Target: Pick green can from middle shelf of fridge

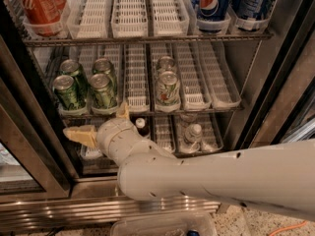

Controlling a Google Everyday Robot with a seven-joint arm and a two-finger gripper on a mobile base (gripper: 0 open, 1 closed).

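Dark green mottled soda can with silver pull-tab top (68,93) sits upright at the front of the leftmost lane on the middle shelf, a metal wire rack carrying white slotted plastic lane trays (138,85). It is above and slightly left of the fingers, not touching them. A second dark green can (102,90) stands just beside it in the next lane; two more are behind these, partly hidden.

White-cased gripper (101,126) is below the front edge of that rack, at the left side of the stainless-steel drinks fridge with dark door frames (285,77). Two tan fingers (81,134) are spread apart, released, grasping nothing: one points left toward the door frame, the other points up toward the rack edge under the second can.

Right of the fingers and higher, a paler whitish-green can with red marks (168,87) stands in a middle lane, another behind it. Right of the fingers on the lower rack: small clear bottles (193,132). Well above on the top rack: red cola can (39,6) at left, blue Pepsi can (214,4) at right. Thick white arm (221,176) runs from the gripper to the lower right. Ribbed steel base (59,208) lies below the fingers.
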